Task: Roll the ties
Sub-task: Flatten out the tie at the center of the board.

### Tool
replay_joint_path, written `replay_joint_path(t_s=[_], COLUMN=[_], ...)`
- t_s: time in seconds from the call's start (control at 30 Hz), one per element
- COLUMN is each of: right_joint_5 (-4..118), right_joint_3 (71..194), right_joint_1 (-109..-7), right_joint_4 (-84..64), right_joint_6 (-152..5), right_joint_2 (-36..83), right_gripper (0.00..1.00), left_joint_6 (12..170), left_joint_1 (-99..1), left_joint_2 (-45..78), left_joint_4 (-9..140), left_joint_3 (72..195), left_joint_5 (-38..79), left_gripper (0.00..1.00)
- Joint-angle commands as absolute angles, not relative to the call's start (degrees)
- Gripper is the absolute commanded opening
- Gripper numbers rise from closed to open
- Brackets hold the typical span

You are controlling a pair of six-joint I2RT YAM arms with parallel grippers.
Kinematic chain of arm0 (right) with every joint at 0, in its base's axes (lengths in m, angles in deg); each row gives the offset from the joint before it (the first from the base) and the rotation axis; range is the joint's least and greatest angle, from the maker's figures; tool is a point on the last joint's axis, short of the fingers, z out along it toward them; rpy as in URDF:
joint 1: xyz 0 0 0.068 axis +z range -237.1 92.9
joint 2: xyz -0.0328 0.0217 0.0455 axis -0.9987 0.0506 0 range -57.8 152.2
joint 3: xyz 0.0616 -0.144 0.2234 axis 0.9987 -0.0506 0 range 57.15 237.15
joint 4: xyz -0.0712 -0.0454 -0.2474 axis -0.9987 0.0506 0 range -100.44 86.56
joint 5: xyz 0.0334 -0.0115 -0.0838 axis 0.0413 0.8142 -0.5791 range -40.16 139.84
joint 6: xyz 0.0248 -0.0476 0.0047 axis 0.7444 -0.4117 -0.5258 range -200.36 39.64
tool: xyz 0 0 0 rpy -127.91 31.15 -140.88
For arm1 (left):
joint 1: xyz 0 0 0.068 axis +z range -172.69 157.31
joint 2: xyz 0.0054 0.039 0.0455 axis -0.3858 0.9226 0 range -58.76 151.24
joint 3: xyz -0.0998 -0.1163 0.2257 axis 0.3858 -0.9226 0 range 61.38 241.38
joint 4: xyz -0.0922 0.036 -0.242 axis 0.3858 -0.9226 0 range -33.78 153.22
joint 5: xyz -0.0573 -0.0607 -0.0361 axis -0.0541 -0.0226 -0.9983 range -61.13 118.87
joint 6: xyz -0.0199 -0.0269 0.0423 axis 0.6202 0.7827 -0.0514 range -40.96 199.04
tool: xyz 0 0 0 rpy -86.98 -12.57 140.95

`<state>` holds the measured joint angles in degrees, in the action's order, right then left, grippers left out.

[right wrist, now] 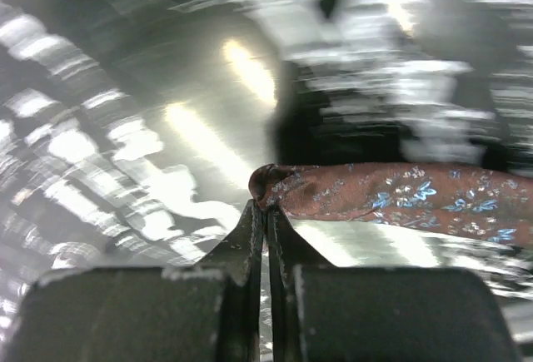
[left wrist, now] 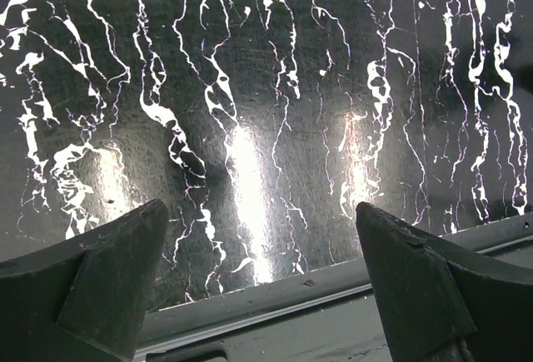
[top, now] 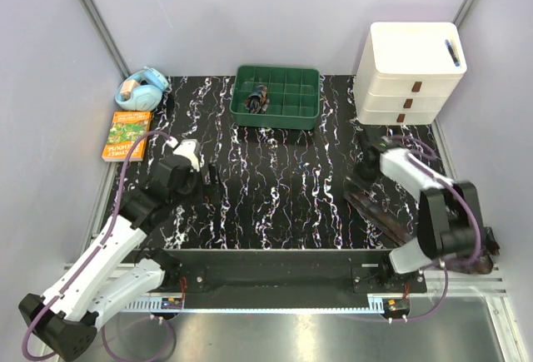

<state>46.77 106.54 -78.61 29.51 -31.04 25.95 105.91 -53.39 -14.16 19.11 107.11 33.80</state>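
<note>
A dark brown tie (top: 381, 210) with a small blue and white flower pattern lies slantwise on the right side of the black marbled table (top: 275, 195), and its far part hangs over the table's near right edge. My right gripper (top: 361, 176) is shut on the tie's end. In the right wrist view the cloth (right wrist: 400, 197) bunches at the pinched tips of that gripper (right wrist: 268, 205) and runs off to the right. My left gripper (top: 210, 181) hovers open over bare table at the left. Its fingers (left wrist: 108, 279) stand wide apart in the left wrist view, with nothing between them.
A green compartment tray (top: 310, 104) at the back centre holds a small dark bundle (top: 258, 98). White stacked drawers (top: 412, 71) stand at the back right, close behind the right gripper. A blue object (top: 143, 87) and an orange book (top: 127, 135) lie at the back left.
</note>
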Motion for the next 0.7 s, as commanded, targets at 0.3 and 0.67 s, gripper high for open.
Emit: replay_joint_path(t_s=[0.3, 0.67], right_joint_5=[51.77, 52.9], right_joint_3=[142.12, 160.24], right_joint_1=[-46.68, -35.77], right_joint_4=[27.97, 32.98], right_joint_6=[-26.57, -21.82], right_joint_2=[57.68, 67.88], right_gripper=[0.0, 0.0], left_joint_6=[116.81, 128.52], left_joint_1=[-53.54, -53.54], left_joint_2=[-19.29, -28.25], left_joint_4=[16.82, 16.91], left_joint_3=[106.91, 99.45], left_joint_5=[46.18, 47.68], left_gripper=[0.96, 0.92])
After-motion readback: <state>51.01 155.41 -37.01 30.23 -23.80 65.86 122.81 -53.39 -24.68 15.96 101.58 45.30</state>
